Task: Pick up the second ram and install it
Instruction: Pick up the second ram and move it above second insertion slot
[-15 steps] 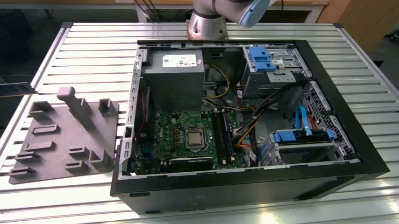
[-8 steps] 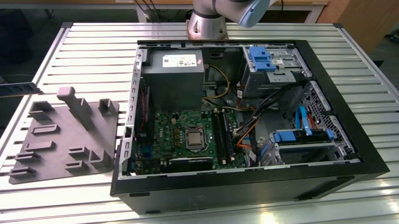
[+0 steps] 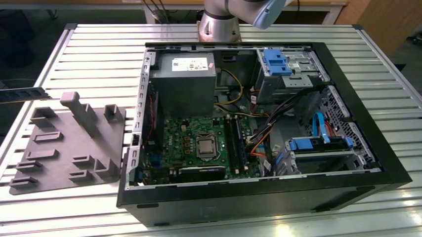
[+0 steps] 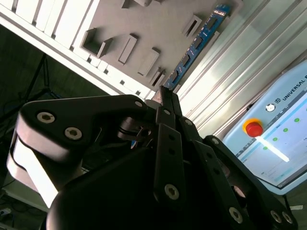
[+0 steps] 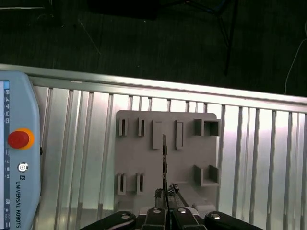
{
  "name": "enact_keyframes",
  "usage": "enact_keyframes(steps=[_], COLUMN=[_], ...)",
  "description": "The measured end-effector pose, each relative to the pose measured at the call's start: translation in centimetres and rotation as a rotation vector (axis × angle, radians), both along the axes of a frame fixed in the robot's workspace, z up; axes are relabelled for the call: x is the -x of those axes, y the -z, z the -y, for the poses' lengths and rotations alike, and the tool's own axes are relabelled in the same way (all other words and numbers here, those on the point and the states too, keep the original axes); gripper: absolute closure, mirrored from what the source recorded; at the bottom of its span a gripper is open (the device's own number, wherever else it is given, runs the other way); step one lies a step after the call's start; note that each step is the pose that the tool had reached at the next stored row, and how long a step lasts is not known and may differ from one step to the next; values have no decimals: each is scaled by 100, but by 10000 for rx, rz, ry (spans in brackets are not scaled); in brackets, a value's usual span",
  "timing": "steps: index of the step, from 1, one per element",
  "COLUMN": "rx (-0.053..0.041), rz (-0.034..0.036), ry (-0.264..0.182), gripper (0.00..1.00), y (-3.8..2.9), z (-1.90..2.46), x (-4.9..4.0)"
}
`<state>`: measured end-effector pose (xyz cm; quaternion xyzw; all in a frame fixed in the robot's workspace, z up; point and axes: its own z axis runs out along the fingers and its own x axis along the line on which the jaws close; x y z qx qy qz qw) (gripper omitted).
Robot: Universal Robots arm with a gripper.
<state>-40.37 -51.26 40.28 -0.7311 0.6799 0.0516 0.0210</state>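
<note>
Plainly, the second ram (image 3: pixel 23 94) is off the bench (image 3: pixel 99 49) and in the air at the exterior view's far left edge. It lies almost level across that view, close to the grey moulded tray (image 3: pixel 66 148). In the second wrist view the fingers (image 4: pixel 169 143) are pinched tight on one end of the stick. Its long axis runs straight out from their tips, with the tray behind it. In the first wrist view it shows edge-on, a thin dark line leading away from the fingertips. Further to the exterior view's right stands the open computer case (image 3: pixel 264 197), and inside it are the motherboard's black memory slots (image 3: pixel 234 143), well apart from the stick. Those slots run up and down that view, so by my reading the stick lies roughly crosswise to them.
</note>
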Motion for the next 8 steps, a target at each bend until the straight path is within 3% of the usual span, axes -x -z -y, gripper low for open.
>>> enact_keyframes(steps=[8], rx=[-1], rz=[0], ry=[1], gripper=[89], y=[0], z=[0], x=[-58])
